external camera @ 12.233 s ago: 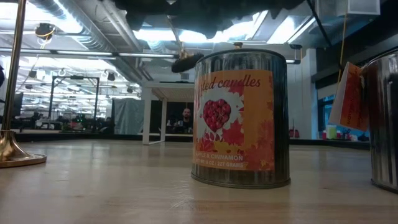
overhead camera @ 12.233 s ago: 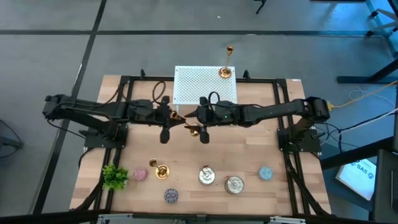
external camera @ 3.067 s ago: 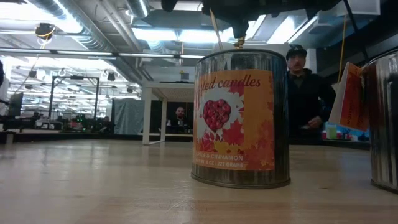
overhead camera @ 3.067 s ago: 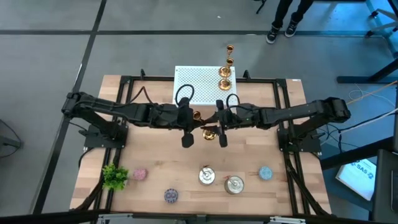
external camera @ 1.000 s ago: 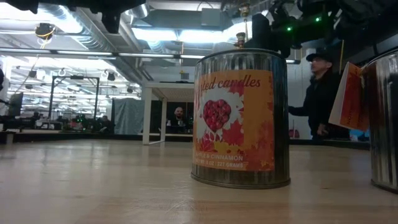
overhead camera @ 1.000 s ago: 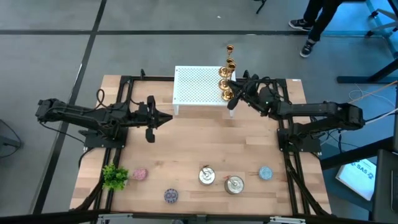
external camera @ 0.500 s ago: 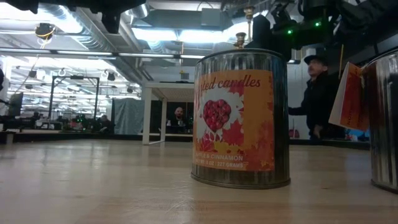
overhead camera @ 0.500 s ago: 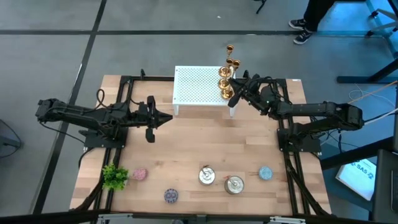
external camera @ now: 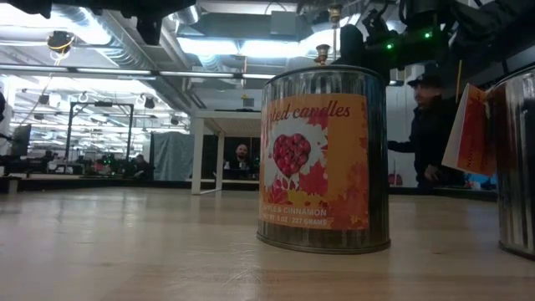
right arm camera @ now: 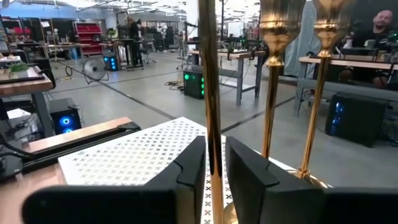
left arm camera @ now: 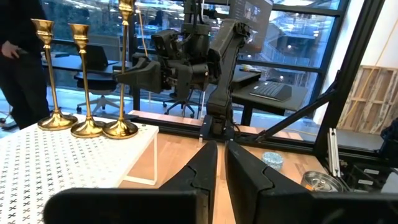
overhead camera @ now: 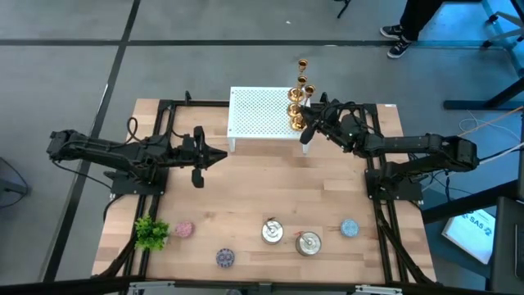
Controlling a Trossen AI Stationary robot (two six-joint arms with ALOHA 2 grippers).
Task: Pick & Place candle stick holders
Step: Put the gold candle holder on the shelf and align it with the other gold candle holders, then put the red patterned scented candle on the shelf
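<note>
Candle stick holders [overhead camera: 298,102]: three, gold, upright in a close row along one edge of the white perforated stand [overhead camera: 260,113]; bases side by side, nearly touching, well seen in the left wrist view [left arm camera: 87,127].

Right gripper [overhead camera: 307,131]: at the stand's corner, directly beside the nearest holder of the row. Fingers [right arm camera: 186,168] slightly parted, with that holder's thin stem [right arm camera: 209,93] running up through the gap; whether the pads still press it, cannot tell. Other two holders just beyond the fingertips.

Left gripper [overhead camera: 198,156]: over bare table [overhead camera: 246,205], well apart from the holders, off the stand's opposite corner. Fingers [left arm camera: 199,171] drawn nearly together, only a narrow slit between them, nothing held.

Near table edge, far from both grippers: small green plant [overhead camera: 151,233], flat round candles [overhead camera: 184,229], two silver tins [overhead camera: 273,232]. One tin close up in the low view, label with red heart [external camera: 323,155].

Person in dark clothing [external camera: 430,134] in the room beyond the table.
</note>
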